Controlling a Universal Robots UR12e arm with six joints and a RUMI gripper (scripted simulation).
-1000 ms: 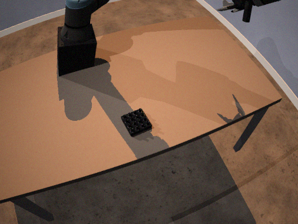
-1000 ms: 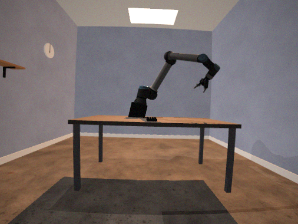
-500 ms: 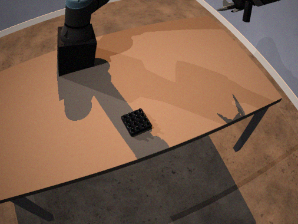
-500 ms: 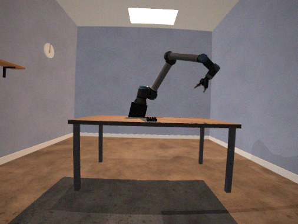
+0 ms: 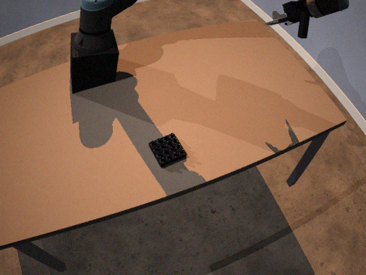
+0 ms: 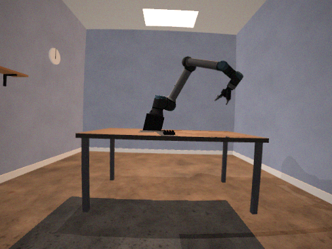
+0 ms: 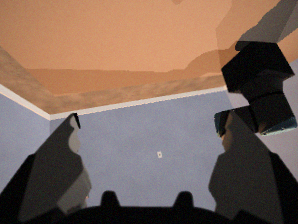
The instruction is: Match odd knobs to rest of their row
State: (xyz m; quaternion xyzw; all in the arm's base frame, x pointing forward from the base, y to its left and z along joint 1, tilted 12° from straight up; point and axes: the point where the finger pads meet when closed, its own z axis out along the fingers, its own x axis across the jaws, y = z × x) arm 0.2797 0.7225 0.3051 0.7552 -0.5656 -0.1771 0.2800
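The knob box (image 5: 168, 150) is a small black square block with a grid of dark knobs, lying on the wooden table near its front edge. It shows as a low dark shape in the exterior view (image 6: 168, 132). The knobs' marks are too small to read. My gripper (image 5: 280, 19) is open and empty, high in the air beyond the table's far right side, far from the box. It hangs well above table height in the exterior view (image 6: 223, 97). In the wrist view the two fingers stand wide apart, and the box is out of sight.
The arm's black base (image 5: 93, 61) stands on the table's far left part. The wrist view faces the wall and floor, with the base (image 7: 260, 85) at the right. A shelf (image 6: 11, 73) and a clock (image 6: 54, 56) are on the left wall.
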